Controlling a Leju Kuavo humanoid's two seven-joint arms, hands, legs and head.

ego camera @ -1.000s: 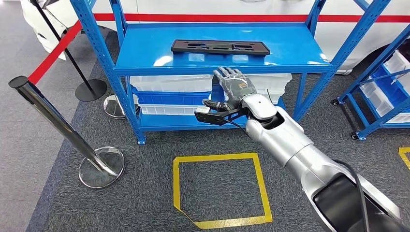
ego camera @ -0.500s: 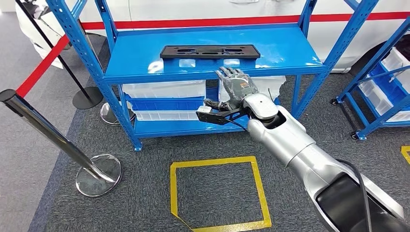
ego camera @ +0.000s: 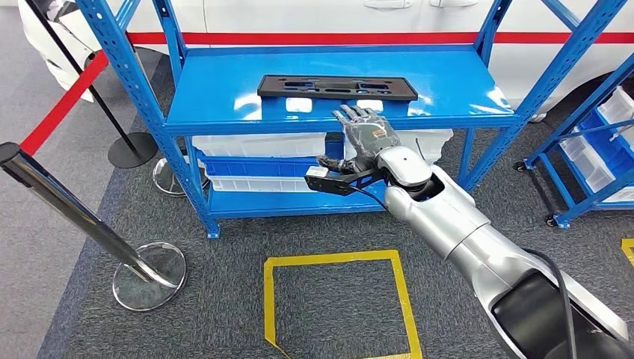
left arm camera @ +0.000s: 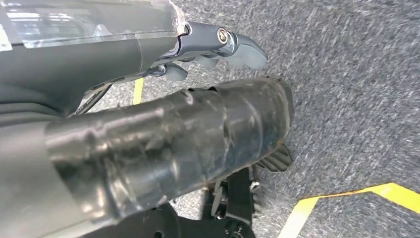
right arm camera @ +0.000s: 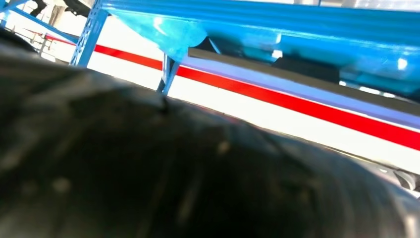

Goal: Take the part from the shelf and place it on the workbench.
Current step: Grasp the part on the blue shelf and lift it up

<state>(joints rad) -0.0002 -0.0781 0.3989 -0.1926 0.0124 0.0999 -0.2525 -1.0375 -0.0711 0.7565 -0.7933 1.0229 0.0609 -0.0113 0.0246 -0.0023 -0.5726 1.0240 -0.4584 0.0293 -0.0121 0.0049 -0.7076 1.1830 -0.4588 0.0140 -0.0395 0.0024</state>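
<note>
R hand (ego camera: 364,134) raised, fingers apart, empty

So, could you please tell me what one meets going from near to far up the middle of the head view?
Yellow floor square → right robot hand, raised before the shelf edge → black part lying on the blue shelf → white car with a red stripe.
</note>
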